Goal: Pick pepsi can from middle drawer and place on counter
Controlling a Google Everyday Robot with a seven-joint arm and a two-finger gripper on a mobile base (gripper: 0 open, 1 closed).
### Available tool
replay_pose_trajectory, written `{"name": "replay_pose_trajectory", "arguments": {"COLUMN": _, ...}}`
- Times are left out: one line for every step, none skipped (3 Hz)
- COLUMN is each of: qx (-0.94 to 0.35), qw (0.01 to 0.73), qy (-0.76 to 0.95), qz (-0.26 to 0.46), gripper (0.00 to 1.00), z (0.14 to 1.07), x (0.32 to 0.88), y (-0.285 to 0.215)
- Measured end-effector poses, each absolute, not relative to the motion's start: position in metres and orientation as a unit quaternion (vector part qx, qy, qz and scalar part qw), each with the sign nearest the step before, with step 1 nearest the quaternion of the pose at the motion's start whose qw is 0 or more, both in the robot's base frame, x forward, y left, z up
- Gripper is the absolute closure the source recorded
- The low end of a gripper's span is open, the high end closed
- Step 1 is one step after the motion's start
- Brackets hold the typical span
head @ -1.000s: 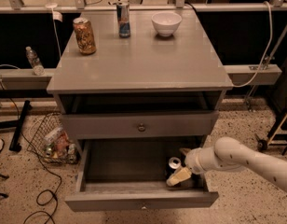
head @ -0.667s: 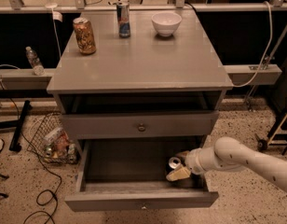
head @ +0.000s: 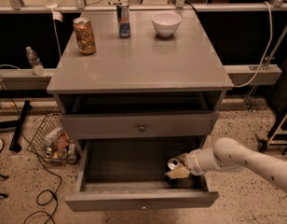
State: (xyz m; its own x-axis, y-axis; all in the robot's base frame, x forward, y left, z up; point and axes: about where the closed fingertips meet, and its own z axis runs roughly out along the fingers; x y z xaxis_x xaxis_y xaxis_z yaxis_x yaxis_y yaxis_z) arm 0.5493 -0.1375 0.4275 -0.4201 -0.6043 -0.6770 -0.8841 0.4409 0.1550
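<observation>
The middle drawer is pulled out at the bottom of the grey cabinet, its front panel toward me. A can with a silver top stands in the drawer's right front corner; its dark body is mostly hidden, so no lettering shows. My gripper comes in from the right on a white arm, reaches down into the drawer and sits right against the can. The counter is the cabinet's flat grey top.
On the counter stand an orange-gold can, a slim blue-and-silver can and a white bowl. A knobbed drawer front is closed above the open drawer. A wire basket of litter sits on the floor at left.
My gripper's fingers have closed in on the can. My gripper stays at the can in the drawer's right front corner, shifted only slightly.
</observation>
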Motion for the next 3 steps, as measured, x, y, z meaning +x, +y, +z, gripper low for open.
{"name": "replay_pose_trajectory", "arguments": {"qx": -0.448, "qw": 0.309, "qy": 0.791, "qz": 0.281, "gripper": 1.00, "z": 0.456, "x": 0.548, "y": -0.145}}
{"name": "replay_pose_trajectory", "arguments": {"qx": -0.446, "qw": 0.339, "qy": 0.775, "qz": 0.293, "gripper": 1.00, "z": 0.488, "x": 0.543, "y": -0.158}}
{"name": "replay_pose_trajectory", "arguments": {"qx": -0.473, "qw": 0.366, "qy": 0.743, "qz": 0.300, "gripper": 1.00, "z": 0.528, "x": 0.542, "y": -0.163}}
